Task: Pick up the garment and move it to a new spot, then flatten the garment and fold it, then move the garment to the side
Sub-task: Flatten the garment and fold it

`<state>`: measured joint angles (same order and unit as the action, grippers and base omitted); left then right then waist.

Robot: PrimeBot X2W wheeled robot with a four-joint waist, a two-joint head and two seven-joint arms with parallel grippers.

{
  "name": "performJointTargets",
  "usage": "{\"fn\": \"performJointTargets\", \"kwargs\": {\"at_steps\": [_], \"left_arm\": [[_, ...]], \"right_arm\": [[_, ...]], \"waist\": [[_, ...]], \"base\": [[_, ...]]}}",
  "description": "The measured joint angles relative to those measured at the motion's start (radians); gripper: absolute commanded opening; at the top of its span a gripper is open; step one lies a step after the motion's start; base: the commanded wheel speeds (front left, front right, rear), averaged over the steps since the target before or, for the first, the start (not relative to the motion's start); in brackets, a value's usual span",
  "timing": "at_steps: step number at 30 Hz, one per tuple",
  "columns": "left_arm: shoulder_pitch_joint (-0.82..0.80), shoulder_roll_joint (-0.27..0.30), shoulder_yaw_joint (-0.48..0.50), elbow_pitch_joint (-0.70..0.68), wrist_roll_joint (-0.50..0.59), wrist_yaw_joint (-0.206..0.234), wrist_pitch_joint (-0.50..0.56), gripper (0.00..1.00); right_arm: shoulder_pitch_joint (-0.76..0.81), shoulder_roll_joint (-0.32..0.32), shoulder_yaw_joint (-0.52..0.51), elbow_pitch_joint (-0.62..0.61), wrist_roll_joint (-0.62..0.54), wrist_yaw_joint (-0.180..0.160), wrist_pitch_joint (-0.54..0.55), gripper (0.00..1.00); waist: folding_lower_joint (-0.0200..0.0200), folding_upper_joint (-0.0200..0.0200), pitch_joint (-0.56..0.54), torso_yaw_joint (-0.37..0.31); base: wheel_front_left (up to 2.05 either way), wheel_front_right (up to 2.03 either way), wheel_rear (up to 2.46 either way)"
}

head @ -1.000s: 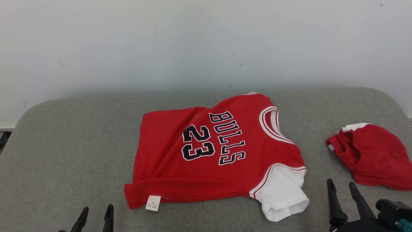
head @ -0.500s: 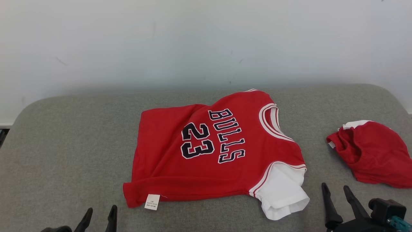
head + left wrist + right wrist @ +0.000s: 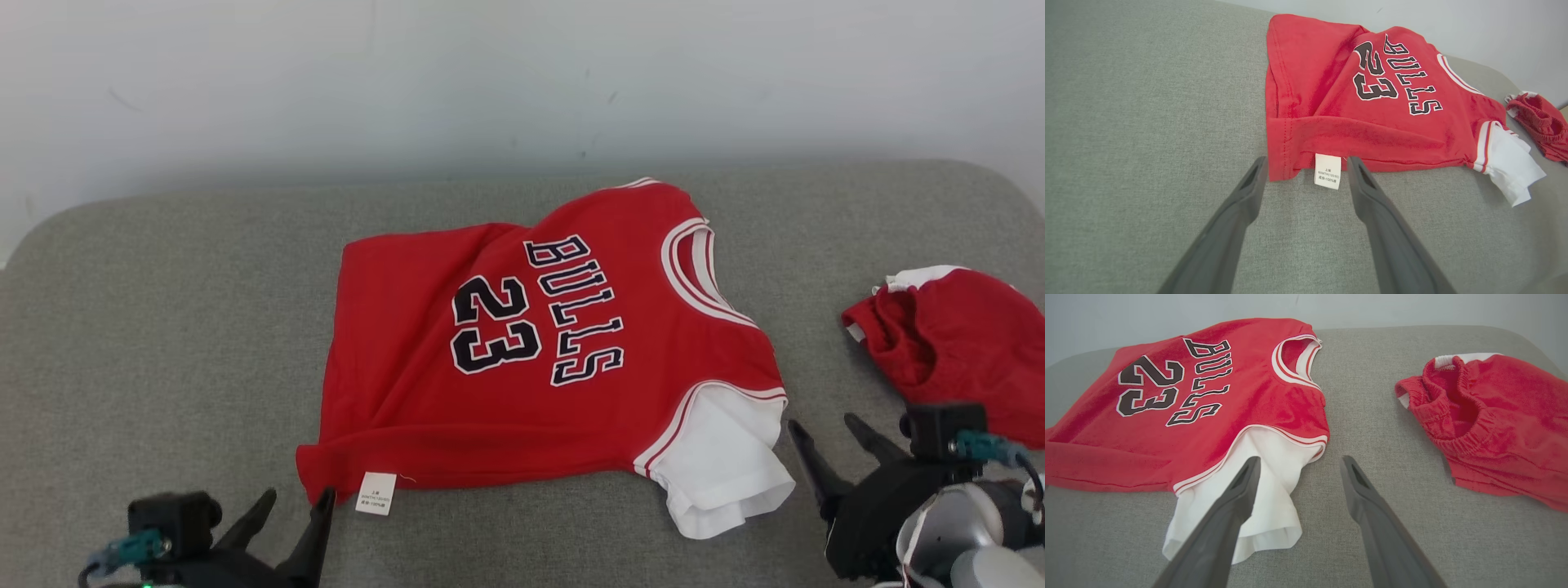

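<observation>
Now, your red Bulls 23 jersey lies spread on the cushion. Left end effector, jaws wide, sits at its 8 o'clock by the hem label; right end effector, also wide, at 4 o'clock beside the white sleeve.

Bare cushion lies open between jersey and red shorts.

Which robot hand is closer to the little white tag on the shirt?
Left. The left gripper is right beside the tag at the shirt's hem. The right gripper is off by the white sleeve, at the shirt's other end.
</observation>
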<state>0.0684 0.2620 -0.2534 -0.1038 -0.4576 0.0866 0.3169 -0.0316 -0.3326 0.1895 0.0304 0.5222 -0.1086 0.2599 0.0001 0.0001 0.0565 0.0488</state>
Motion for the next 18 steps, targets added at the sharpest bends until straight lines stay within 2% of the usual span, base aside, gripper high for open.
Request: {"fn": "performJointTargets", "kwargs": {"at_steps": [9, 18], "left_arm": [[-0.167, 0.028, -0.016, 0.084, 0.001, -0.016, 0.137, 1.00], [-0.196, 0.037, -0.027, 0.123, 0.001, -0.016, 0.215, 1.00]], "right_arm": [[-0.181, -0.044, 0.048, 0.011, -0.005, 0.031, 0.186, 1.00], [-0.212, -0.043, 0.082, 0.041, -0.005, 0.042, 0.279, 1.00]], "waist": [[0.0002, 0.0000, 0.107, -0.001], [0.0002, 0.0001, 0.169, -0.004]], "base": [[0.00, 0.00, 0.00], [0.00, 0.00, 0.00]]}}
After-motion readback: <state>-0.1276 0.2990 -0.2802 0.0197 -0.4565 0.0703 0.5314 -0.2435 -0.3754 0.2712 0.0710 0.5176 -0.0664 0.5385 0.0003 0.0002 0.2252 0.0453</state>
